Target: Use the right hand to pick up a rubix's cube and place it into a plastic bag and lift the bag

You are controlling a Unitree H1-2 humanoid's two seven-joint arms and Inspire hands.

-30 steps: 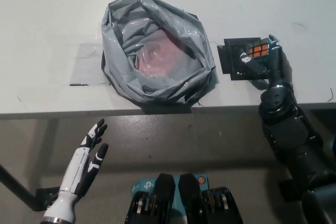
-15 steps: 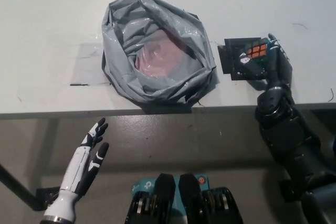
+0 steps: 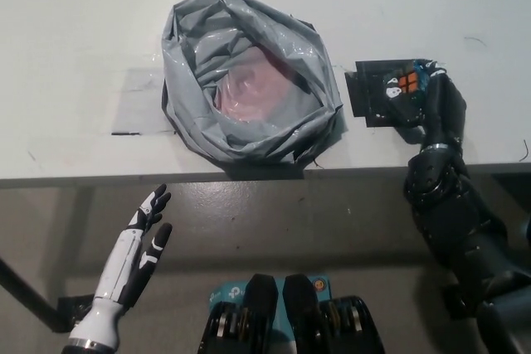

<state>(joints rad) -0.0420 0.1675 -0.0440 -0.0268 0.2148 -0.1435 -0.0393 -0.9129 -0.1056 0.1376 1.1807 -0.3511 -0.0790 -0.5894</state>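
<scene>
A grey plastic bag (image 3: 249, 89) lies open on the white table (image 3: 75, 39), its rolled rim around a pinkish inside. To its right a Rubik's cube (image 3: 406, 82), orange squares showing, sits on a black square mat (image 3: 377, 93). My black right hand (image 3: 427, 97) is on the cube, fingers curled over its right and front sides. Whether the cube is off the mat cannot be told. My white left hand (image 3: 141, 242) rests open below the table's front edge at lower left.
The table's front edge (image 3: 207, 176) runs across the middle of the view, with darker floor below it. A strip of tape (image 3: 133, 105) lies left of the bag. Bare table lies beyond the bag and the cube.
My right hand has closed further over the cube, so less of the orange face shows. The bag and the left hand have not moved.
</scene>
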